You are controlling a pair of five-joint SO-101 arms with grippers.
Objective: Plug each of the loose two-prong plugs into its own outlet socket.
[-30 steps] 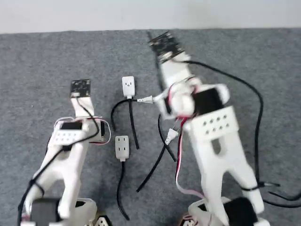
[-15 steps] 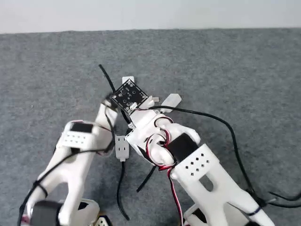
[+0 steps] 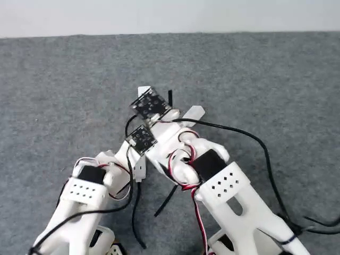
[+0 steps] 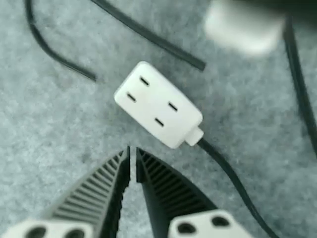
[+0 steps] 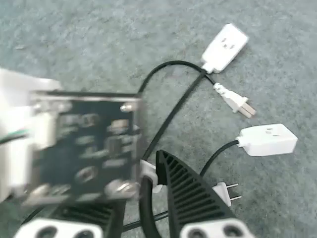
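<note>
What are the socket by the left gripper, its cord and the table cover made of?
Socket: white hard plastic, judging by its smooth, rounded moulded shell. Cord: black, likely a rubber or vinyl sheath, since it is matte and bends. Cover: grey felt or short carpet, by its fuzzy fibres.

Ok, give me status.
Left claw shut, empty, beside outlet socket. Two two-prong plugs loose, another plug in right claw. Right claw half hidden behind left arm's camera board.

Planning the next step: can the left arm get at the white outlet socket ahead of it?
Probably yes: the outlet socket lies just ahead of the left gripper, with nothing between them.
</note>
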